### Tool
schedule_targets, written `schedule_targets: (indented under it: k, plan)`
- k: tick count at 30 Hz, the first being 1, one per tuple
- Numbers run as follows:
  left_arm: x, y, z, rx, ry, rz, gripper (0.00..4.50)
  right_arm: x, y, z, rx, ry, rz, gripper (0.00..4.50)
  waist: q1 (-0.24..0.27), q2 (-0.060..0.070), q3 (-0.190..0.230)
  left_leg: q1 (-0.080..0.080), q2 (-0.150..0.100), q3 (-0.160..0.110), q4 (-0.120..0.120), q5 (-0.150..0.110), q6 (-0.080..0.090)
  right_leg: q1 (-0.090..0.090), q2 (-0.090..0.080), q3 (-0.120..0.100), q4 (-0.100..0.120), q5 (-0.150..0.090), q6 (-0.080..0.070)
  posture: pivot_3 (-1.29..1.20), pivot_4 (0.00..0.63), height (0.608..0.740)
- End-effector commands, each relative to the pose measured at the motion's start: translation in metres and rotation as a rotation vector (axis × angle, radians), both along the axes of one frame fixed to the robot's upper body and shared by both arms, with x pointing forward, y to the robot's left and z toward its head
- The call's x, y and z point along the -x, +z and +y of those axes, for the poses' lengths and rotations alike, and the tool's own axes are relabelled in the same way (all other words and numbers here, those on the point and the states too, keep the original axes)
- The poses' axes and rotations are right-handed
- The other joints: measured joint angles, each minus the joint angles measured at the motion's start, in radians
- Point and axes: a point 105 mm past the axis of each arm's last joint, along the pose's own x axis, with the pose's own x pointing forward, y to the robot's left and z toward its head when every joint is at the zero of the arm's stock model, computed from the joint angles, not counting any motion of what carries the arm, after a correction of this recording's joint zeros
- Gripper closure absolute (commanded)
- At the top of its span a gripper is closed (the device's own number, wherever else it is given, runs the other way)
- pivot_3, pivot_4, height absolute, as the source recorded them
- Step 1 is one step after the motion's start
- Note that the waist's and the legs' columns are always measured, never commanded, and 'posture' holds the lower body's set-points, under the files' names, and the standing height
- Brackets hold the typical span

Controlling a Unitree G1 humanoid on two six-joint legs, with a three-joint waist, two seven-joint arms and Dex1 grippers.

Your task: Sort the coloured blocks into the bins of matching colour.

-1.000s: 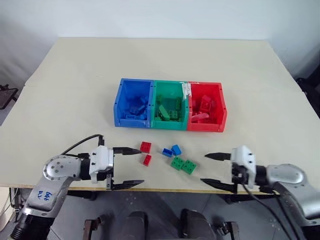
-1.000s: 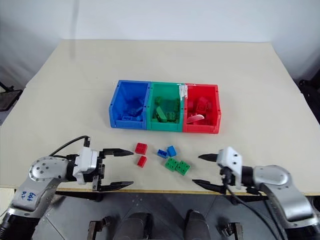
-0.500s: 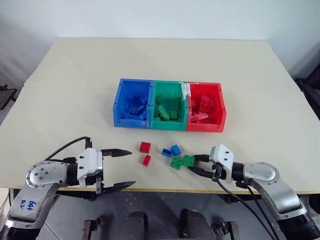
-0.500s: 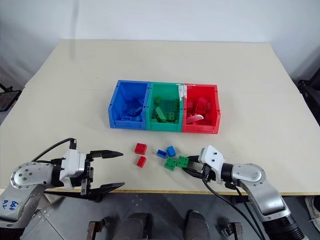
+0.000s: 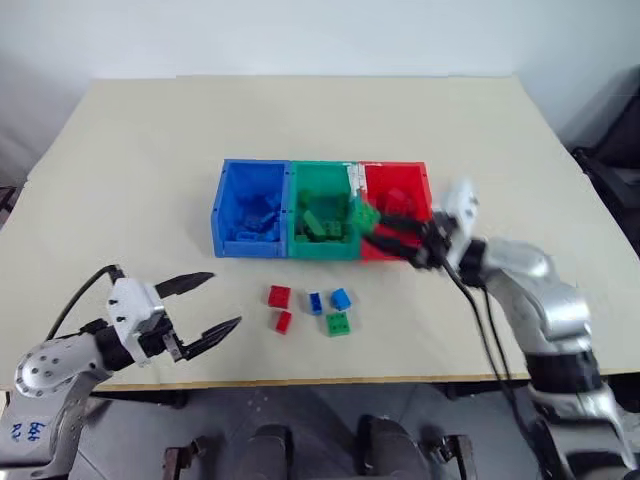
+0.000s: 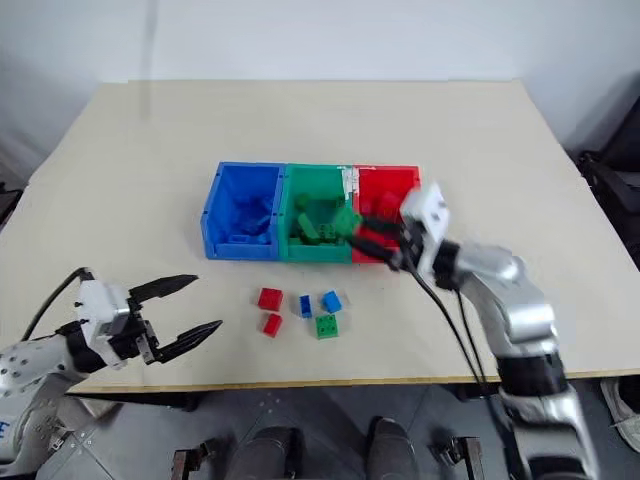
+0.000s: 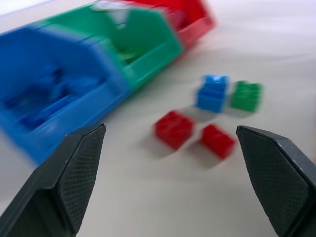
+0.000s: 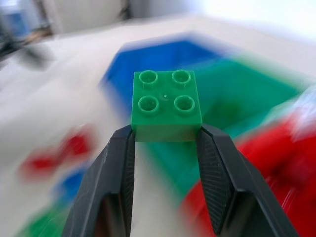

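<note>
My right gripper [image 5: 374,232] is shut on a green studded block [image 8: 166,105] and holds it in the air in front of the seam between the green bin [image 5: 322,212] and the red bin [image 5: 397,190]. The blue bin [image 5: 248,208] joins them on the left; all three hold blocks. On the table in front of the bins lie two red blocks [image 5: 279,296], two blue blocks [image 5: 341,298] and one green block [image 5: 338,323]. My left gripper [image 5: 226,298] is open near the table's front left edge, pointing towards those loose blocks with nothing between its fingers [image 7: 74,168].
The bins sit mid-table on a pale tabletop [image 5: 130,180] with bare room on all sides. The front edge [image 5: 330,378] runs a little in front of the loose blocks. My right arm's cables [image 5: 480,320] hang over the table's right front.
My right gripper shut on a green block from the loose group and carried it up and forward to the bins. My left gripper drew away to the left, still open. The camera view shifted.
</note>
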Motion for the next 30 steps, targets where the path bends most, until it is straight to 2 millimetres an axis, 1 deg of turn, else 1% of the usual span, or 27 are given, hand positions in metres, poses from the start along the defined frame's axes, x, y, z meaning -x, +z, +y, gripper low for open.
schedule_targets:
  k: [1,4,5,6,8,9,11,12,14,16,18,19,20,21,23,25,27,30]
  plan:
    - [0.007,0.008,0.006,0.013,0.04,-0.031,0.0,-0.026,0.006,0.006,-0.014,-0.111,-0.029,3.09,0.005,0.0,0.0,-0.001,0.0,0.0,0.0,0.0,0.0,-0.001,0.0,0.0,0.0,0.0,0.0,0.0,0.15,0.74]
    - [0.009,0.008,0.006,0.005,0.046,-0.024,0.0,-0.037,0.011,0.013,-0.019,-0.116,-0.036,3.09,0.012,0.0,0.0,-0.003,-0.001,0.0,0.001,-0.001,0.001,-0.003,-0.001,0.0,0.0,0.0,0.0,0.0,0.15,0.74]
    - [0.01,0.008,0.005,0.004,0.046,-0.024,0.0,-0.039,0.011,0.015,-0.02,-0.111,-0.035,2.38,0.013,0.0,0.0,-0.005,-0.001,0.0,0.002,-0.001,0.001,-0.004,-0.001,0.0,0.0,0.0,0.0,0.0,0.15,0.74]
    - [0.01,0.009,0.004,0.002,0.044,-0.025,0.0,-0.038,0.011,0.016,-0.017,-0.095,-0.034,2.16,0.012,0.0,0.0,-0.006,-0.001,0.0,0.003,-0.002,0.002,-0.004,-0.001,0.0,0.0,0.0,0.0,0.0,0.15,0.74]
    - [0.009,0.01,0.002,0.0,0.036,-0.027,0.0,-0.038,0.01,0.017,-0.012,-0.08,-0.039,1.51,0.007,0.0,0.0,-0.006,-0.001,0.0,0.003,-0.003,0.002,-0.004,-0.001,0.0,0.0,0.0,0.0,0.0,0.15,0.74]
    - [0.008,0.01,0.0,-0.004,0.027,-0.028,0.0,-0.036,0.01,0.014,-0.009,-0.077,-0.046,1.1,0.004,0.0,0.0,-0.006,-0.001,0.0,0.003,-0.003,0.002,-0.004,-0.001,0.0,0.0,0.0,0.0,0.0,0.15,0.74]
    - [0.005,0.012,-0.005,-0.009,0.003,-0.029,0.0,-0.031,0.008,0.004,-0.001,-0.066,-0.061,0.47,0.003,0.0,0.0,-0.006,0.0,0.002,0.003,-0.003,0.002,-0.006,0.0,0.002,0.001,0.0,0.0,0.0,0.15,0.74]
    - [0.003,0.012,-0.008,-0.013,-0.013,-0.028,0.0,-0.027,0.006,-0.004,0.006,-0.063,-0.062,0.14,0.005,0.0,0.0,-0.006,0.0,0.003,0.003,-0.003,0.002,-0.008,0.0,0.003,0.002,0.0,0.0,0.0,0.15,0.74]
    - [0.001,0.013,-0.013,-0.02,-0.038,-0.027,0.0,-0.019,0.003,-0.016,0.011,-0.053,-0.068,0.06,0.008,0.0,0.0,-0.007,-0.001,0.005,0.003,-0.003,0.002,-0.009,0.0,0.004,0.003,0.0,0.0,0.0,0.15,0.74]
    - [-0.001,0.014,-0.016,-0.019,-0.06,-0.025,0.0,-0.006,0.0,-0.023,0.006,0.007,-0.068,0.06,0.007,0.0,0.0,-0.007,-0.001,0.007,0.003,-0.003,0.003,-0.01,0.0,0.007,0.003,0.0,0.0,0.0,0.15,0.74]
    - [-0.004,0.011,-0.029,-0.047,-0.144,-0.019,0.0,0.028,-0.012,-0.043,0.039,0.138,-0.044,0.06,0.012,0.0,0.0,-0.007,-0.001,0.009,0.003,-0.004,0.003,-0.01,0.0,0.008,0.003,0.0,0.0,0.0,0.15,0.74]
    - [-0.006,0.01,-0.035,-0.055,-0.175,-0.015,0.0,0.04,-0.02,-0.054,0.07,0.157,-0.023,0.06,0.021,0.0,0.0,-0.007,-0.001,0.009,0.003,-0.004,0.003,-0.011,0.0,0.008,0.003,0.0,0.0,0.0,0.15,0.74]
    - [-0.007,0.009,-0.039,-0.059,-0.202,-0.012,0.0,0.048,-0.028,-0.064,0.113,0.159,-0.009,0.06,0.021,0.0,0.0,-0.007,0.0,0.009,0.003,-0.004,0.004,-0.01,0.0,0.008,0.002,0.0,0.0,0.0,0.15,0.74]
    - [-0.009,0.008,-0.045,-0.068,-0.24,-0.01,0.0,0.058,-0.041,-0.075,0.18,0.168,0.015,0.06,0.022,0.0,0.0,-0.007,0.0,0.01,0.003,-0.004,0.004,-0.01,0.0,0.009,0.002,0.0,0.0,0.0,0.15,0.74]
    - [-0.01,0.003,-0.054,-0.096,-0.306,-0.001,0.0,0.072,-0.058,-0.09,0.276,0.184,0.051,0.06,0.027,0.0,0.0,-0.006,-0.001,0.013,0.004,-0.005,0.005,-0.01,0.0,0.011,0.002,0.001,0.002,0.0,0.15,0.74]
    - [-0.009,-0.002,-0.062,-0.108,-0.376,0.015,0.0,0.081,-0.07,-0.102,0.319,0.182,0.09,0.06,0.021,0.0,0.0,-0.006,0.0,0.015,0.005,-0.005,0.005,-0.01,0.0,0.011,0.002,0.001,0.002,0.0,0.15,0.74]
    - [-0.009,-0.003,-0.069,-0.101,-0.427,0.027,0.0,0.086,-0.076,-0.107,0.332,0.181,0.119,0.06,0.012,0.0,0.0,-0.003,0.001,0.018,0.005,-0.005,0.005,-0.01,0.0,0.013,0.004,0.001,0.002,0.0,0.15,0.74]
    - [-0.01,-0.005,-0.073,-0.102,-0.466,0.033,0.0,0.089,-0.081,-0.102,0.336,0.207,0.123,0.06,0.006,0.0,0.0,-0.002,0.002,0.019,0.006,-0.005,0.005,-0.01,0.0,0.015,0.005,0.001,0.002,0.0,0.15,0.74]
